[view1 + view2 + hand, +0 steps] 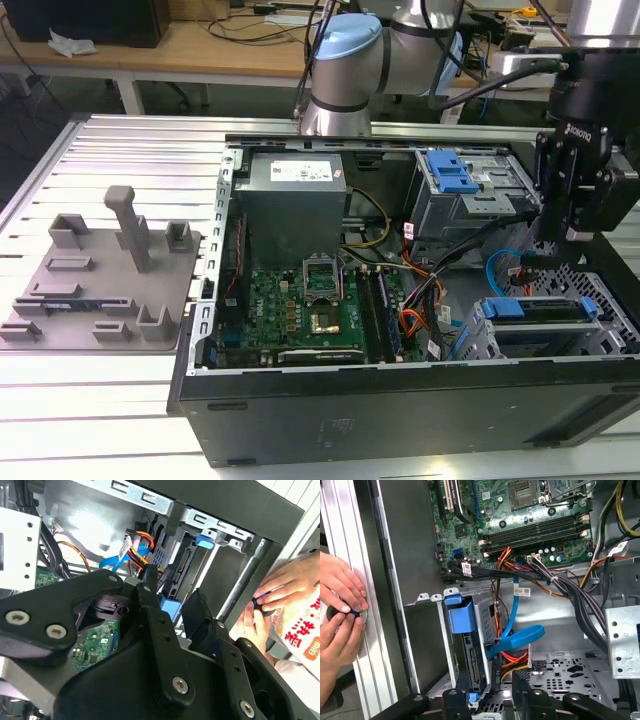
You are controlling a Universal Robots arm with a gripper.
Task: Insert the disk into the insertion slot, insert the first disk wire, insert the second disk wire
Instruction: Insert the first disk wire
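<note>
— One worry: the black two-fingered gripper [491, 686], jaws apart and empty, could snag the looped blue flat cable [520, 637].
— Agreed; the blue-framed silver hard drive [540, 310] already sits in the low grey perforated cage [478, 340].

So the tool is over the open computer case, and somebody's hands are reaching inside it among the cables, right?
Not quite. The tool is over the open computer case, but the hands are outside it, resting on the slotted metal table beside its wall; the first wrist view shows it.
</note>
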